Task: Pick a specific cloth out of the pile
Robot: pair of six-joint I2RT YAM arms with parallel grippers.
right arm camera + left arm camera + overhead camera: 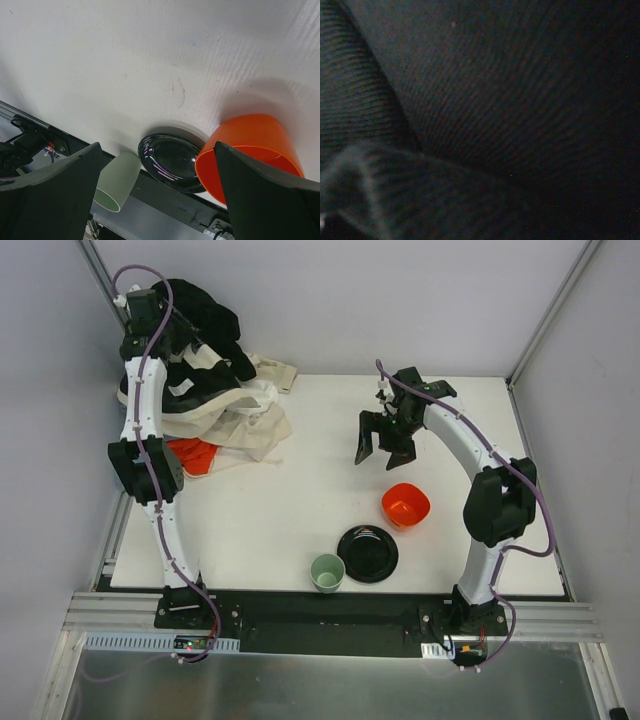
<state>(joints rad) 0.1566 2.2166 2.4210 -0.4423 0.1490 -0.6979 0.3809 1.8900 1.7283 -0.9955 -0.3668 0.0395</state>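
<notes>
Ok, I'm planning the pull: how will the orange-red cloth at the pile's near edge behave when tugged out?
The orange-red cloth lies crumpled in soft folds, so it is probably floppy and would sag from a grip. It looks thin, so likely light. Some beige fabric of the pile seems to overlap its far edge, so a tug may drag that along.

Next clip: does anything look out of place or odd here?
Yes. The left wrist view shows only black fabric, close against the lens. From above, the left arm reaches into the black top of the pile, while the orange-red cloth lies at its near edge.
</notes>
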